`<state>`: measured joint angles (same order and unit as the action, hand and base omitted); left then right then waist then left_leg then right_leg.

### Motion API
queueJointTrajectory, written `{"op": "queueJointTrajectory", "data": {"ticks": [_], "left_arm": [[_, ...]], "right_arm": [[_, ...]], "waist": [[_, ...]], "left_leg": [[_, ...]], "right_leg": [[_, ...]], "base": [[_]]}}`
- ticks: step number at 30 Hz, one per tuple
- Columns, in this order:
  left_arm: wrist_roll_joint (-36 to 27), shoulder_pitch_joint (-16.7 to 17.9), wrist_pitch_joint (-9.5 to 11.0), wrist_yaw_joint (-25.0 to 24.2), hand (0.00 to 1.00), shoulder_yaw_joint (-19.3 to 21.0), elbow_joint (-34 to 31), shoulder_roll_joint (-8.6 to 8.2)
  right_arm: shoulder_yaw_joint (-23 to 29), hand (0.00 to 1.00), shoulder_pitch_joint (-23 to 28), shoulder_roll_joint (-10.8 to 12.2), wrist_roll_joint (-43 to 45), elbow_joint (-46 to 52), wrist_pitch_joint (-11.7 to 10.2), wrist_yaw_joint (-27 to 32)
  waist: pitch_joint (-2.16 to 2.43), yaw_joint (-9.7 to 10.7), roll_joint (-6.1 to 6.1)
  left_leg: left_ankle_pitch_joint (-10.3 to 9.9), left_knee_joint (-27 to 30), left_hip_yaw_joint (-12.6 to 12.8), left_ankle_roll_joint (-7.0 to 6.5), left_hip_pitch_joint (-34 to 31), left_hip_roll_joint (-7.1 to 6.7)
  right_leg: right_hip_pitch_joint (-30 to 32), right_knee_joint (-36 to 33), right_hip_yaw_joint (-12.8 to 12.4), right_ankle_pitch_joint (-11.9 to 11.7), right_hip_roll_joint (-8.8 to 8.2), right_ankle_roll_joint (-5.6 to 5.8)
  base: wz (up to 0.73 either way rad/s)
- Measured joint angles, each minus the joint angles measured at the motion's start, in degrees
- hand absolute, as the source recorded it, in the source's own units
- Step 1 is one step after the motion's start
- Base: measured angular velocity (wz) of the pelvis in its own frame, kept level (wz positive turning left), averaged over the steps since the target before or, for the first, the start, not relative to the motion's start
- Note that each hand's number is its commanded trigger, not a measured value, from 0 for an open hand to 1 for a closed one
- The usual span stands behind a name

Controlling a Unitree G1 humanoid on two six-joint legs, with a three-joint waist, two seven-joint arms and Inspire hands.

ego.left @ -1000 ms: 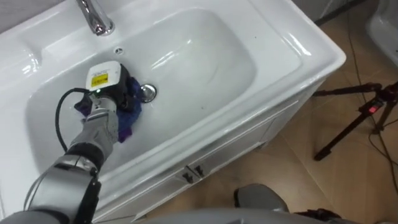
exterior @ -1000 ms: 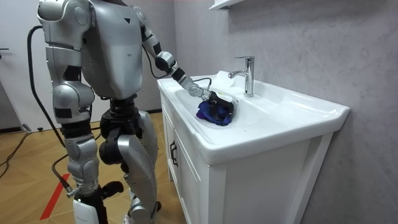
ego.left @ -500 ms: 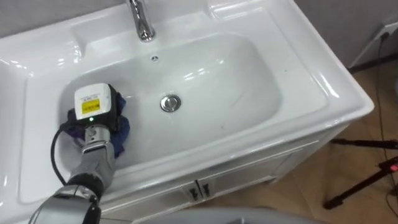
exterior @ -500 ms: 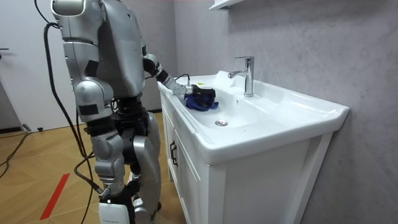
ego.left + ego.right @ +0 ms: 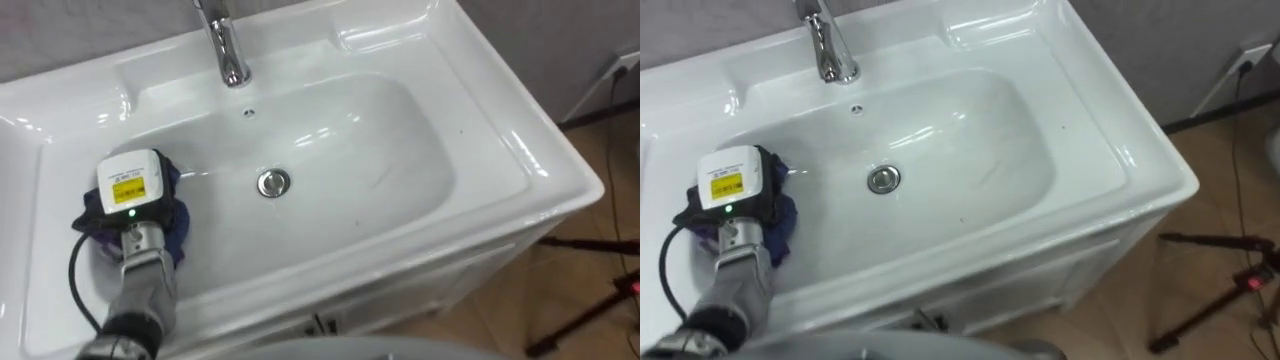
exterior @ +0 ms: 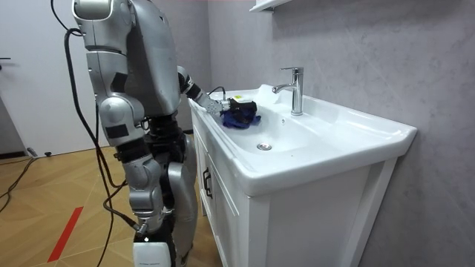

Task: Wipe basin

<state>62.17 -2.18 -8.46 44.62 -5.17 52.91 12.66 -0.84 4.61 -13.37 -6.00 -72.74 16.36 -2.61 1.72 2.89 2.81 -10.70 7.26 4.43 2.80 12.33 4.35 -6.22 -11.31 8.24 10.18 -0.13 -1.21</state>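
Note:
A white basin (image 5: 350, 120) is set in a white vanity top, with a chrome faucet (image 5: 225, 45) at its back and a round drain (image 5: 273, 182) in the middle. My left hand (image 5: 130, 185) lies on the sloping left end of the bowl, well left of the drain. Its fingers are curled into a bunched blue cloth (image 5: 172, 218) and press it against the porcelain. In the room view the same hand (image 6: 236, 109) and cloth (image 6: 246, 120) sit at the basin's far end, by the robot.
The robot stands at the front of the white vanity cabinet (image 6: 223, 215), leaning its left arm over the rim. A dark tripod (image 5: 1220, 250) stands on the wooden floor to the right. A grey wall (image 6: 356, 59) runs behind the faucet.
My left hand dragged the cloth from beside the drain to the bowl's left end. The robot shifted along the cabinet, and the eye view shifted with it.

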Motion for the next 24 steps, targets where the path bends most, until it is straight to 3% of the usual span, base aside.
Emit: {"op": "queueJointTrajectory", "data": {"ticks": [8,10,24], "left_arm": [[-0.03,1.95,-1.05,0.00,1.00,0.59,-2.89,0.00],[0.53,2.30,-2.08,-0.11,1.00,0.61,-2.87,0.08],[5.34,2.33,-5.15,-2.80,1.00,0.77,-2.87,0.21]], "right_arm": [[0.56,0.00,1.61,-0.12,0.12,-0.35,-0.08,-0.79],[1.10,0.00,1.56,-0.11,1.80,-0.94,-0.04,-1.97],[2.20,0.00,4.34,0.11,4.23,-1.62,0.45,-3.89]], "waist": [[-0.06,0.33,0.17],[-0.07,1.71,0.12],[-0.14,3.35,-0.51]], "left_leg": [[0.00,0.11,0.26,0.00,0.58,0.06],[0.00,0.07,0.32,0.00,0.59,0.06],[-0.01,-0.45,1.71,0.02,1.49,0.05]], "right_leg": [[-0.73,0.74,0.54,0.00,0.07,0.00],[-0.78,0.63,0.55,0.01,0.06,-0.01],[-0.90,0.51,-0.62,0.15,0.20,-0.17]], "base": [[0.01],[0.02],[-0.02]]}}
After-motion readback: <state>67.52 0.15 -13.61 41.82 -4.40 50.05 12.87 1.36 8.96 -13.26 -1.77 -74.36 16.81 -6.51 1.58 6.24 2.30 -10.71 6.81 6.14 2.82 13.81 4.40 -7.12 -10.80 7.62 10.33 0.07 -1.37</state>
